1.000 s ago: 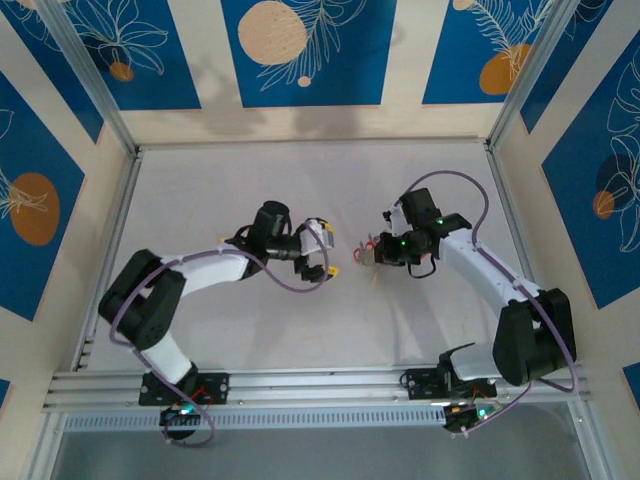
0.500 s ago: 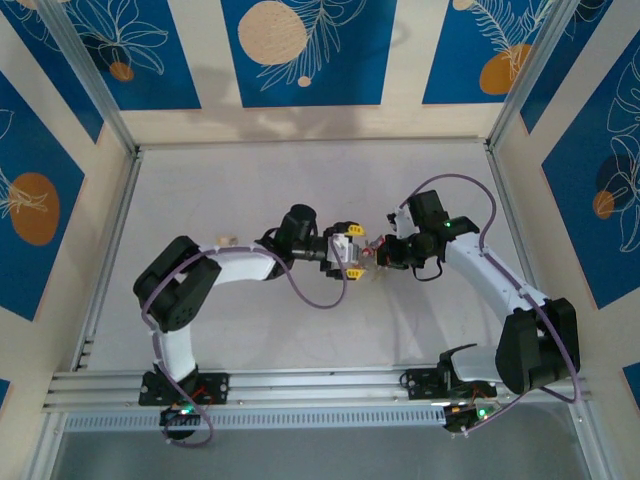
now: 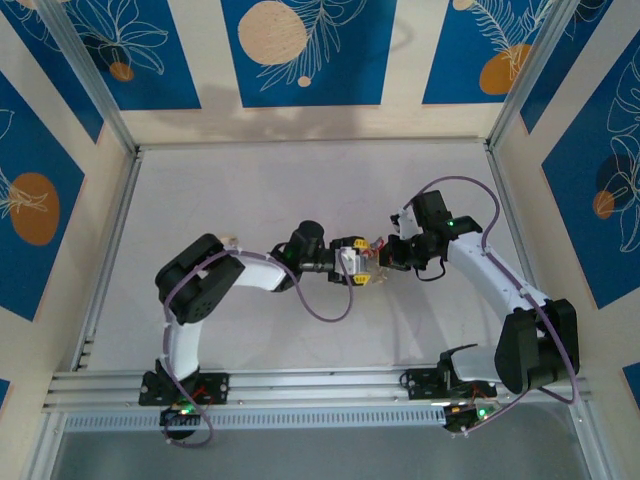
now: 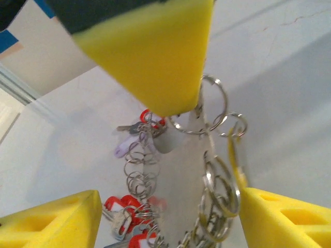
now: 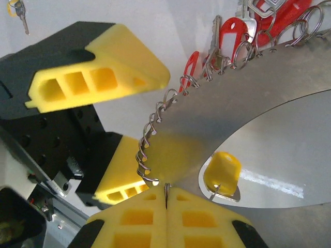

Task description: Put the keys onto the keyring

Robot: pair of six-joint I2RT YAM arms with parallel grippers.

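Left arm (image 3: 255,268) has reached in to the right arm (image 3: 480,262); we now have both sets of jaws at the keyring (image 5: 248,93).
Right jaws are pinched shut on the hoop's thin rim; left jaws stand partly apart astride that rim just beside them, nothing pinched that we can see. The rim crosses the left jaws' gap, and the keys (image 5: 231,32) hang on small rings (image 4: 135,157) further along it. One small key (image 5: 18,11) lies well apart on the worktop (image 3: 250,190). We judge the left arm nearer for the next grip.

Left gripper (image 3: 358,262), right gripper (image 3: 384,255), that's two; one big ring (image 5: 232,103); one yellow tag (image 5: 221,169); one loose key (image 5: 18,11).
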